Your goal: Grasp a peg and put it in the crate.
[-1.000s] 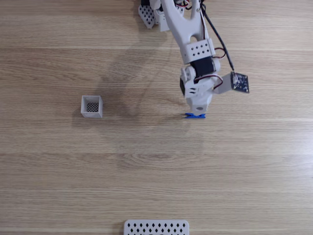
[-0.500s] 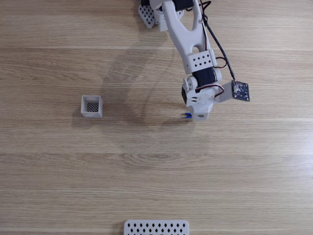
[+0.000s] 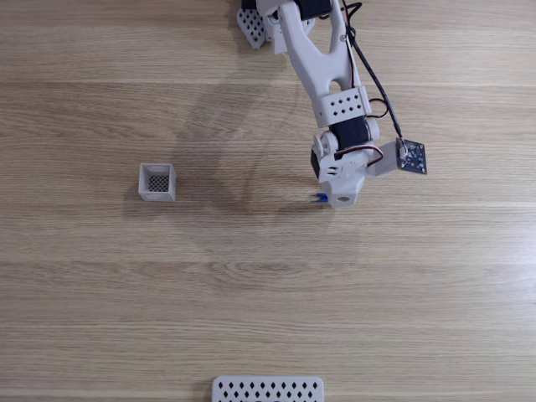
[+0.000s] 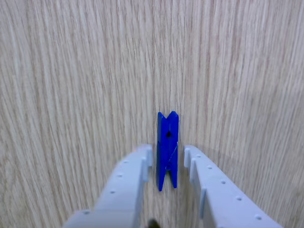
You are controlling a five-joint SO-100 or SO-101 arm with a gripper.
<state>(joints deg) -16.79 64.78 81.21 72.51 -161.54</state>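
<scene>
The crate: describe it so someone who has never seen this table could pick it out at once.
In the fixed view, start at the white arm reaching down from the top edge, then look across the bare wooden table to the left. The crate stands there alone, well apart from the hand and the blue peg. It is a small white open-topped box with a dark mesh bottom, unlike the flat perforated panel at the bottom edge.

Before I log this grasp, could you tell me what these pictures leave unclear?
- Fixed view: the arm covers most of the peg; the pincer's fingertips are under it.
- Other view: whether the pincer fingers touch the peg cannot be told.
- Fixed view: perforated panel cut by bottom edge.
</scene>
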